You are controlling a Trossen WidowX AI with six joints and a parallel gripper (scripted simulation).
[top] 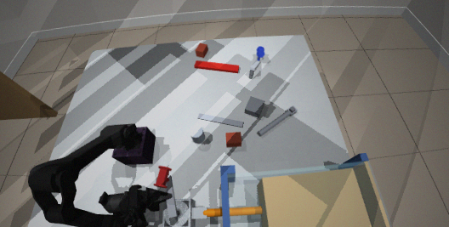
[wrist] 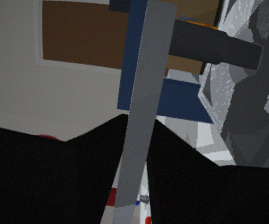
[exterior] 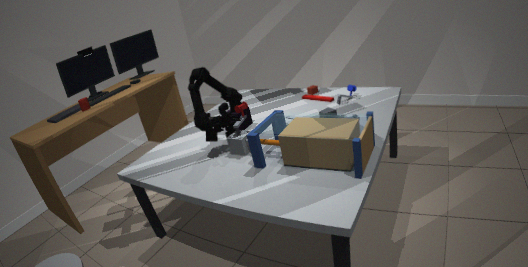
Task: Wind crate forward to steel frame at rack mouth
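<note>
The winch handle has a red grip (top: 162, 177) (exterior: 241, 108) and a flat grey crank bar (wrist: 152, 60). My gripper (top: 170, 195) (wrist: 137, 123) is shut on the crank bar. The bar's far end is over the grey winch (top: 184, 214) (exterior: 237, 145), with the dark shaft (wrist: 215, 45) reaching to the winch top; how deep the key sits is hidden. An orange strap (top: 234, 211) (exterior: 270, 142) runs from the winch to the tan crate (top: 315, 199) (exterior: 320, 144). The crate sits flat, its front apart from the blue steel frame (top: 225, 195) (exterior: 256, 150).
A dark purple block (top: 144, 145) stands by the arm. Farther back are a grey cylinder (top: 198, 136), a red-brown cube (top: 233, 139), a grey block (top: 254, 106), a grey wrench-like tool (top: 276, 122), a thin flat strip (top: 221, 120), a red bar (top: 217, 66) and a blue-knobbed tool (top: 260, 52).
</note>
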